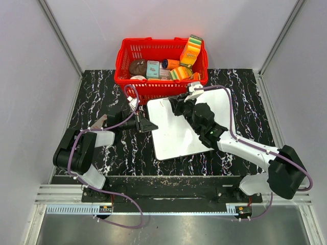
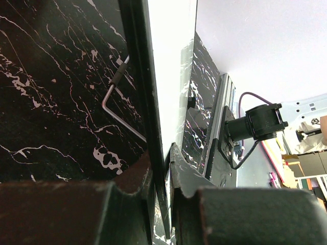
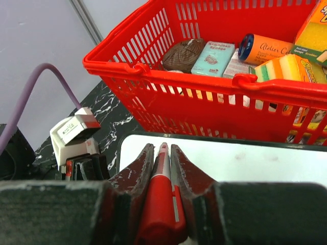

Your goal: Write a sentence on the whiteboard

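Note:
The whiteboard (image 1: pixel 179 138) is held tilted above the black marbled table, right of centre. My left gripper (image 1: pixel 152 125) is shut on its left edge; in the left wrist view the fingers (image 2: pixel 180 168) pinch the board's thin edge (image 2: pixel 171 61). My right gripper (image 1: pixel 176 104) hovers over the board's far left corner, shut on a red marker (image 3: pixel 163 194) whose tip points at the white surface (image 3: pixel 245 161). Whether the tip touches I cannot tell. No sentence shows on the visible white face; the right arm covers part of it.
A red basket (image 1: pixel 127 56) with sponges, boxes and a can stands just behind the board. A bent wire stand (image 2: pixel 115 102) shows beside the board's edge. The left arm's camera and purple cable (image 3: pixel 76 132) are close to the marker's left.

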{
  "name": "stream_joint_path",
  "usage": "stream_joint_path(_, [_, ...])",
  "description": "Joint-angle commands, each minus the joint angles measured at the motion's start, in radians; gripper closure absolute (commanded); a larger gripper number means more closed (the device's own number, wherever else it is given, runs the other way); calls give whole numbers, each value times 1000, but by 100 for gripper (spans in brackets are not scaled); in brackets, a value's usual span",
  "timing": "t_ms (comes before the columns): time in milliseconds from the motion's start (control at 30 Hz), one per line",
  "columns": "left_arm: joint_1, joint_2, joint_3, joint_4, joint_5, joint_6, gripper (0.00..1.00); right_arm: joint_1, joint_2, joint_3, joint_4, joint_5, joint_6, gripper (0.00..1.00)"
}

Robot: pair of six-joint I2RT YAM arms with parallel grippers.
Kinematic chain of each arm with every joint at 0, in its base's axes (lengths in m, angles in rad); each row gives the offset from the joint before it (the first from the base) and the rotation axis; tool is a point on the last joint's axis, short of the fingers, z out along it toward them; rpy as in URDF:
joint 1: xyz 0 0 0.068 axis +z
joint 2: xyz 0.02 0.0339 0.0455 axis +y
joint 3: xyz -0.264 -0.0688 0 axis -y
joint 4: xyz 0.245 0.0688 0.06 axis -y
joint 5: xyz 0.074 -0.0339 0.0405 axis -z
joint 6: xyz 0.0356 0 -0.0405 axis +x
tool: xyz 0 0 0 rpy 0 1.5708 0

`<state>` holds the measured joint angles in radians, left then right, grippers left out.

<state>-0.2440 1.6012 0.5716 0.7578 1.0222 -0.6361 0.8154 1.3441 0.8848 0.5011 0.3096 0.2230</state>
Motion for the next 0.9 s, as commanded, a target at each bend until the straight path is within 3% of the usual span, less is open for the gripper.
stream_joint_path(0, [-21,20,10,31,1,105,100,8,24,66,22,42,-28,100])
stream_joint_path(867, [-20,20,11,35,4,104,100,8,70,57,1,65,-22,100])
